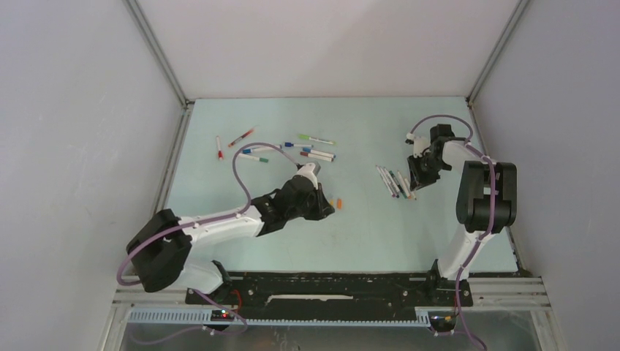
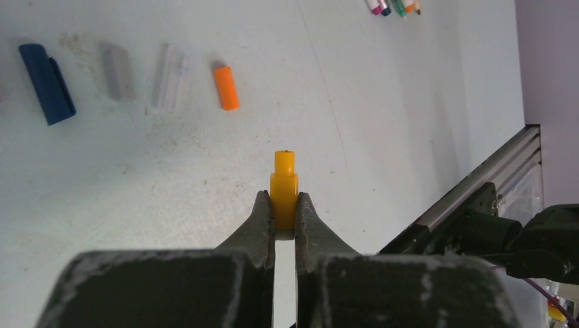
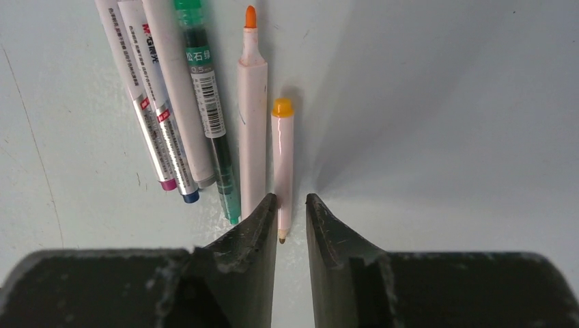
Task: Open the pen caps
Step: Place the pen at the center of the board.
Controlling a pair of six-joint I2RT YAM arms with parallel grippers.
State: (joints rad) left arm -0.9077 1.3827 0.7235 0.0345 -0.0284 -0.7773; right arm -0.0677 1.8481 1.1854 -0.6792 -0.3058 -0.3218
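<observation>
My left gripper (image 2: 285,205) is shut on a small yellow-orange pen cap (image 2: 284,179), held well above the table; in the top view it sits mid-table (image 1: 327,207). Loose caps lie beyond it: blue (image 2: 46,83), grey (image 2: 117,70), clear (image 2: 171,67) and orange (image 2: 225,87). My right gripper (image 3: 292,201) is open, low over the table (image 1: 418,183). A slim uncapped pen with a yellow end (image 3: 282,164) lies between its jaws, touching the left finger (image 3: 259,225) only. Several uncapped pens (image 3: 191,102) lie in a row beside it.
Several capped pens (image 1: 314,150) are scattered at the back left of the pale green table (image 1: 365,234). The row of uncapped pens (image 1: 395,181) lies right of centre. Grey walls close in the sides, and a metal rail (image 2: 478,184) runs along the near edge.
</observation>
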